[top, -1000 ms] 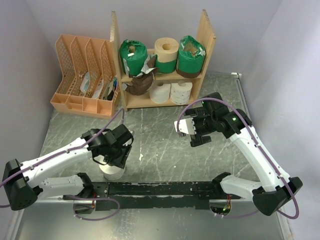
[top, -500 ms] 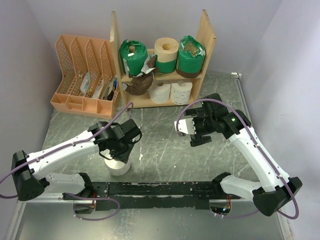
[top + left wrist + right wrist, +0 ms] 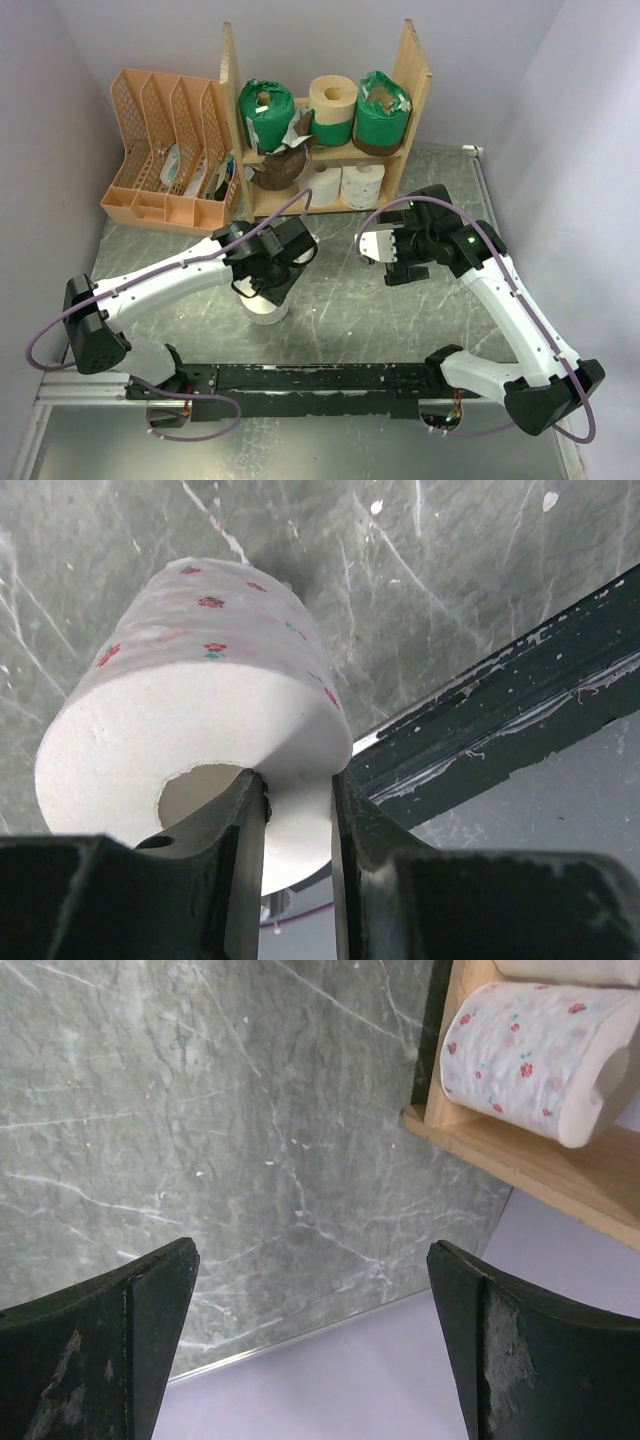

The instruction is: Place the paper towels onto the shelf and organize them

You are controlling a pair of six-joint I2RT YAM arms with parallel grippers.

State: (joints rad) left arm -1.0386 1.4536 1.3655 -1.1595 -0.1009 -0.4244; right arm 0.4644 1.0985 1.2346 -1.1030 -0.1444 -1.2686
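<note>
Transport step: left jaws are clenched on the wall of a white floral roll (image 3: 200, 700), one finger inside the core and one outside. The roll is over the counter (image 3: 330, 300), well short of the shelf (image 3: 412, 75). Right jaws stand released and empty near the shelf's right panel. Hold the pinch firm, since soft paper may deform or slip. Carry the roll level toward the lower board (image 3: 520, 1160), beside the two white rolls (image 3: 342, 184). Free space there is hard to judge, so verify clearance before release.
</note>
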